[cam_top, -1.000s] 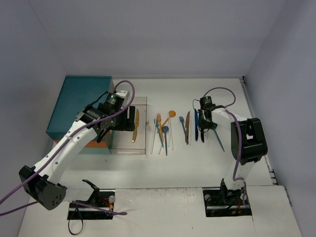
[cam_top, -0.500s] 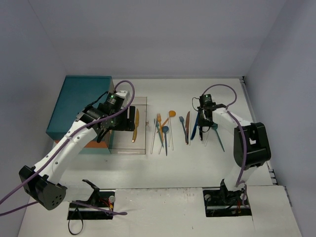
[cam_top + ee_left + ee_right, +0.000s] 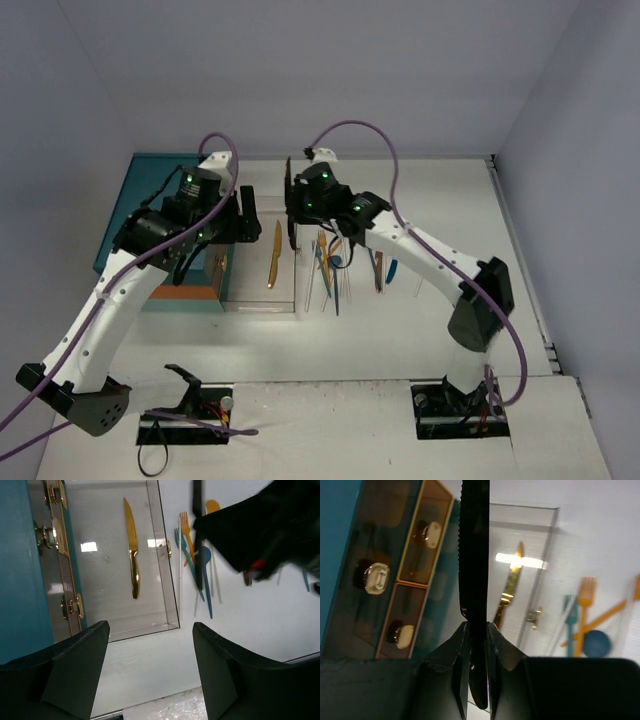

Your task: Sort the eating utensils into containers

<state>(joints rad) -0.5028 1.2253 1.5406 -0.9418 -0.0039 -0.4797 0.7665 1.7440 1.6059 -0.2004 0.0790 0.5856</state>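
By the drawer (image 3: 105,605), right end effector (image 3: 475,630) pinches a knife (image 3: 474,555); left end effector (image 3: 149,627) gapes.

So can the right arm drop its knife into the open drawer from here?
Probably yes. The right gripper holds the dark knife at the outer edge of the clear drawer, and the drawer holds only an orange knife. The left gripper hovers open above it, so it could get crowded.

Left gripper (image 3: 246,216) hangs over the clear drawer (image 3: 250,292), which is drawn out of the teal chest (image 3: 140,200). One orange knife (image 3: 274,256) lies inside. Right gripper (image 3: 291,215) holds a dark utensil (image 3: 289,238) above the drawer's right wall. Loose utensils (image 3: 330,265) lie on the table just beside it.
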